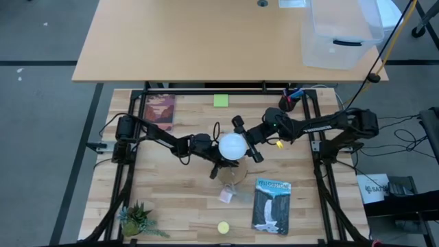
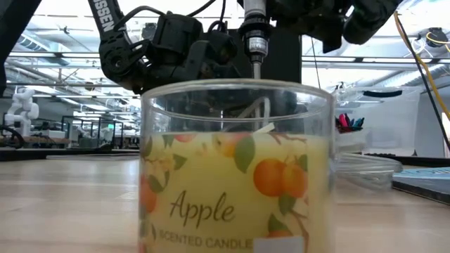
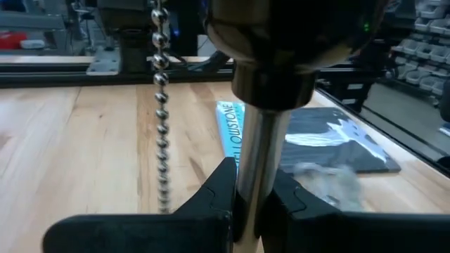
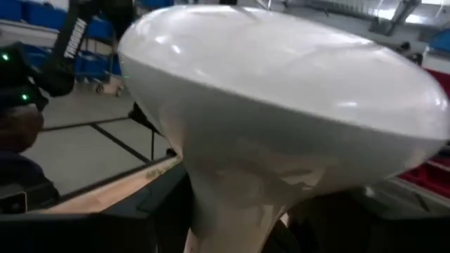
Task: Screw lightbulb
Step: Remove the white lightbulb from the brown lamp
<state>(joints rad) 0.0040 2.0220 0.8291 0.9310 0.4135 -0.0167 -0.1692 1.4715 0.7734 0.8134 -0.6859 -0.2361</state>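
Note:
The white frosted lightbulb [image 1: 232, 145] is at the table's middle, where both arms meet; it fills the right wrist view [image 4: 281, 105], globe up. My right gripper [image 1: 244, 147] is shut on it. My left gripper [image 1: 218, 156] is shut on a thin silver lamp stem [image 3: 256, 154] below a dark socket [image 3: 281, 42], from which a bead chain [image 3: 160, 105] hangs. The stem also shows in the low view [image 2: 254, 53]. The bulb's screw neck and where it meets the socket are hidden. My left gripper pinches the silver stem [image 3: 254, 184] between its two fingers [image 3: 214, 193], a little below the dark socket. The fingers come level, from the table's left, and lie across the stem. The stem stands upright. My right gripper pinches the bulb's tapering lower part [image 4: 232, 204] between its two fingers [image 4: 165, 200], below the globe. It comes level, from the table's right. The bulb stands upright, globe on top.
A glass candle jar [image 2: 235, 169] fills the low view's foreground. A Yellowstone book [image 1: 271, 206] lies at the near right, a red book [image 1: 159, 110] and a green note [image 1: 220, 101] at the far side, a small plant [image 1: 137, 221] near left, and a yellow disc [image 1: 223, 226] near the front edge.

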